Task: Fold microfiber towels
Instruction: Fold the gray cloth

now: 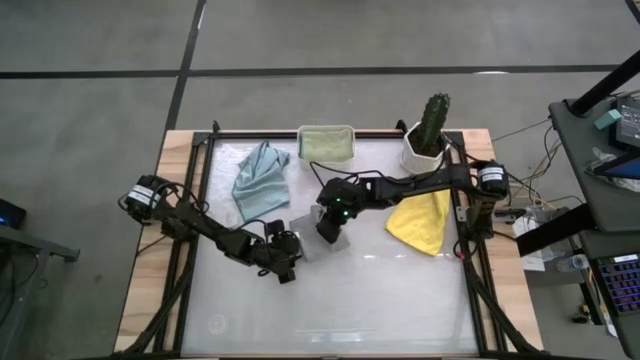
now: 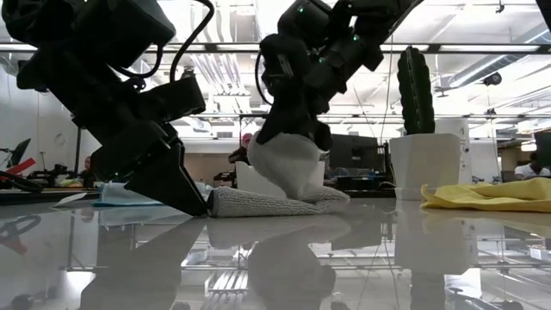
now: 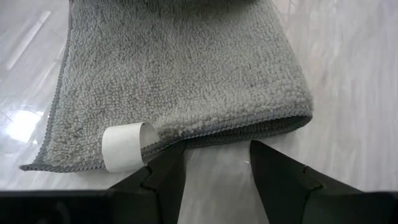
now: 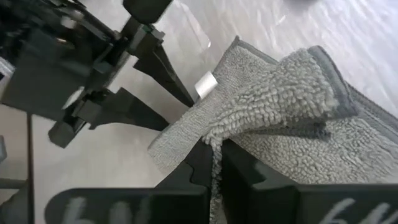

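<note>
Glossy white bench [image 1: 380, 300], open workshop behind. Grey towel [image 1: 306, 232] lies mid-bench between my two tools. My right tool [image 4: 214, 163] is clamped together on one edge of it, holding that edge bunched and lifted over the rest. My left tool [image 3: 214, 165] sits at bench level with its fingers apart and empty, the towel's folded near edge and white tag [image 3: 126, 146] just ahead of the tips. The edge runs crosswise to the fingers. Left is nearer the flat edge.
</note>
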Available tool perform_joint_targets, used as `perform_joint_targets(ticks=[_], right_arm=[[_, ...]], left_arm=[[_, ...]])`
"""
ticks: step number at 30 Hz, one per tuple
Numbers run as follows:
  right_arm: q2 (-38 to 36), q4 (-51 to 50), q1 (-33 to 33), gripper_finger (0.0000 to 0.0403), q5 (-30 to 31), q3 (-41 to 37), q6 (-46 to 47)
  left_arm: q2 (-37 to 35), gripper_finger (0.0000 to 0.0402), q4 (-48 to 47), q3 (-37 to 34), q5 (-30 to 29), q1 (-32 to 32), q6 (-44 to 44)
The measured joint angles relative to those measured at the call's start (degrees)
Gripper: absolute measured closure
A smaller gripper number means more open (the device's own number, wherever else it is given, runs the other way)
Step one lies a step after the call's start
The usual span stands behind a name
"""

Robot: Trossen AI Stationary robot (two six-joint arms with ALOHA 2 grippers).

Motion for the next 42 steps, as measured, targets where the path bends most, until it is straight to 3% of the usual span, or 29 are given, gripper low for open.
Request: perform_joint_targets(ticks=[16, 32, 37, 42], right_arm=[[6.1, 7.6, 0.0, 0.0388, -3.2, -0.1, 3.1], [6.3, 14.5, 0.0, 0.0230, -2.9, 0.7, 2.3], [4.8, 10.6, 0.0, 0.0208, -6.9, 1.9, -4.6], [0.7, 1.8, 1.2, 0.0211, -6.9, 2.7, -15.3]], left_arm=[[0.0, 0.0238, 1.4, -0.7, 0.0, 0.0, 0.0], [0.1, 0.0238, 2.4, -1.0, 0.0, 0.0, 0.0], [0.1, 0.0238, 2.5, -1.1, 0.0, 0.0, 0.0], [0.1, 0.0238, 2.5, -1.1, 0.0, 0.0, 0.0]])
